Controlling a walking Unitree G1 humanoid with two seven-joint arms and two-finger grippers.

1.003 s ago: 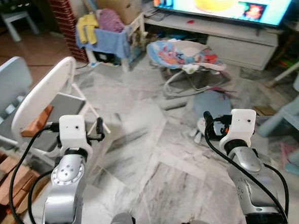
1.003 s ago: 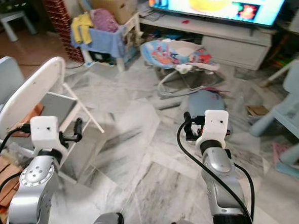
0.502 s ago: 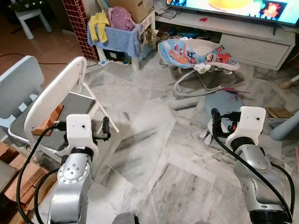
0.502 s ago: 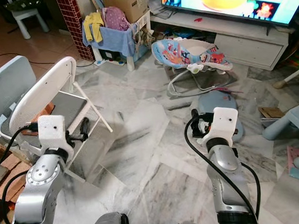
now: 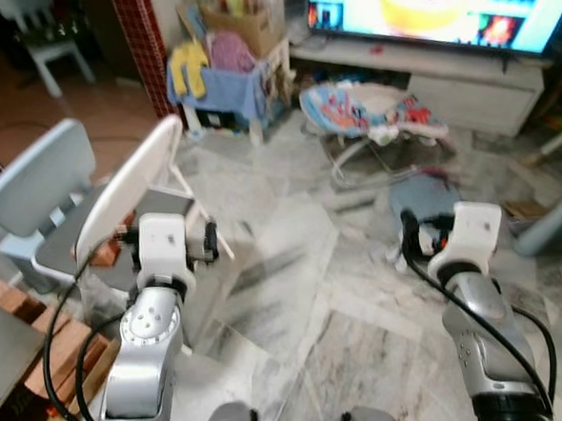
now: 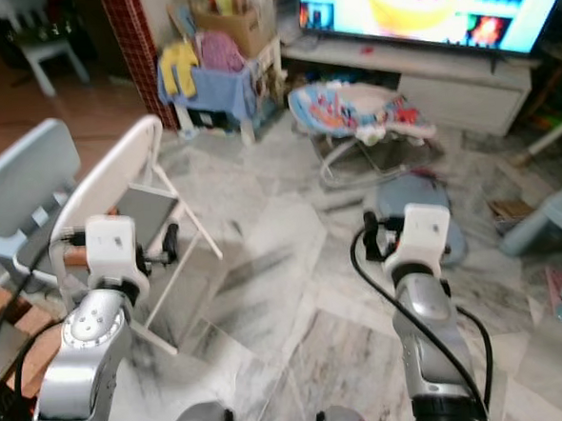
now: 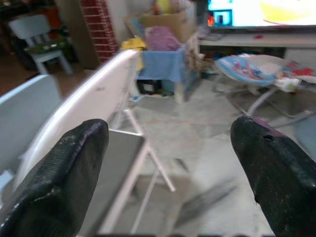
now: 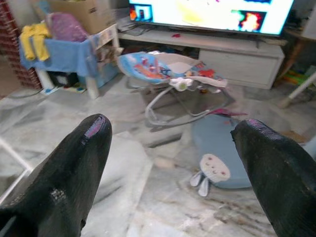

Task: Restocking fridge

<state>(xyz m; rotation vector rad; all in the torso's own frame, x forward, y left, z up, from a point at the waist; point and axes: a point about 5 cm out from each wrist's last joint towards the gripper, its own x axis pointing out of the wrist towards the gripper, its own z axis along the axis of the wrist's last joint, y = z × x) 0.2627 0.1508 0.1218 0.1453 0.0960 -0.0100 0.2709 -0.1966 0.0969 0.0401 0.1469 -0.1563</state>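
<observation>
Left gripper [image 7: 168, 163] (fingers spread) beside white folding chair [image 5: 118, 197].

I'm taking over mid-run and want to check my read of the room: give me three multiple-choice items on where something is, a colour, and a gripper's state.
1. Where does the baby bouncer stand?
A. on the floor before the TV stand
B. on the white folding chair
C. on the TV stand

2. What colour is the cloth draped over the small table?
A. red
B. blue
C. green

3. How is the right gripper?
A. shut on a bottle
B. shut on nothing
C. open

Answers: 1 A, it sits on the marble floor just before the stand. 2 B, the cloth is blue. 3 C, its fingers stand wide apart with nothing between.
</observation>
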